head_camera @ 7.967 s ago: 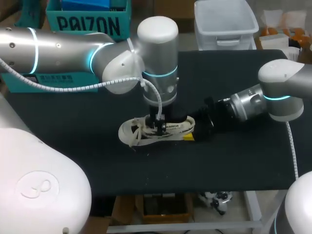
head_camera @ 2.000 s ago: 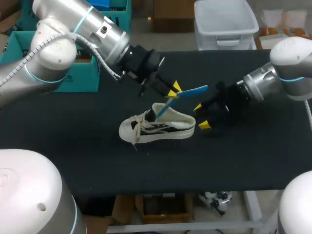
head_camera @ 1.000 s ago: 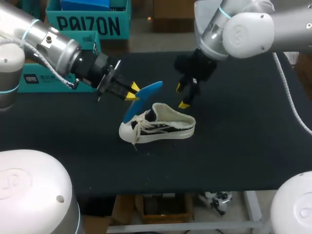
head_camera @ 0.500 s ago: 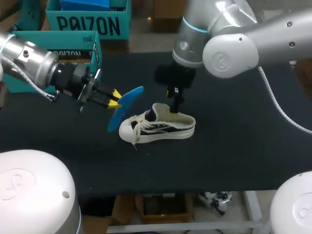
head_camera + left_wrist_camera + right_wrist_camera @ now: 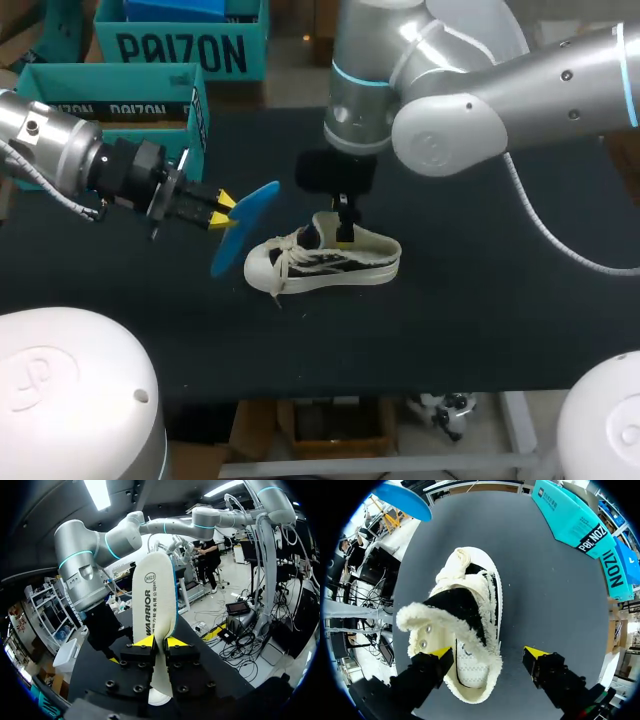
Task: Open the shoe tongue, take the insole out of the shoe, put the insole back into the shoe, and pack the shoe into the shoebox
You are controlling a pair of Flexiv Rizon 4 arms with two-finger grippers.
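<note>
the blue foam insole with a pale underside (image 5: 243,222) has come clear of the white fleece-lined lace-up shoe (image 5: 320,262) over the last seconds. the left gripper (image 5: 222,208) has carried it off toward the left of the frame and holds it in the air near the toe, its yellow tips pressed onto the insole near its middle from both sides. meanwhile the right arm has swung round from the right edge to the upper middle. the right gripper (image 5: 345,228) now hangs over the shoe's heel opening with its fingers spread. in its wrist view one tip is just beside the fuzzy heel edge, the other apart over the black table cover (image 5: 480,320). the shoe has stayed at the centre. so the taking-out step looks done, and i judge that putting the insole back comes next. dark lettering and a small round stamp mark the insole's underside, and bold print marks the teal cardboard boxes (image 5: 110,85) at upper left; i leave it unread
</note>
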